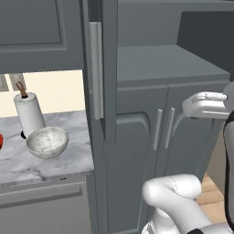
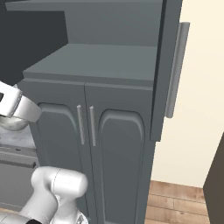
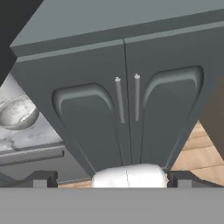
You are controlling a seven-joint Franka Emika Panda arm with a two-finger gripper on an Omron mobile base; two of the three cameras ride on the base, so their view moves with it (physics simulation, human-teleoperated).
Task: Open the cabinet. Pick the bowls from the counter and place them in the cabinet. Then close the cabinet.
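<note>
The cabinet [image 1: 164,64] stands open, both doors swung out. Its left door shows edge-on with a long bar handle [image 1: 96,68], the right door with its handle [image 2: 177,70], and the grey shelf [image 2: 100,61] is bare. The marbled bowl [image 1: 47,141] sits upright on the counter [image 1: 18,164]. It also shows at the left of the hand view as the bowl [image 3: 17,113]. A sliver of the red bowl [image 1: 1,140] shows at the picture's left edge. My gripper [image 3: 113,180] is open and holds nothing. It hangs before the lower doors, right of the counter.
A white paper-towel roll [image 1: 29,114] stands behind the marbled bowl. Below the shelf are two arched lower doors with short handles [image 3: 127,98]. A grey dishwasher front [image 1: 41,201] lies under the counter. Wooden floor [image 2: 175,201] shows to the right of the unit.
</note>
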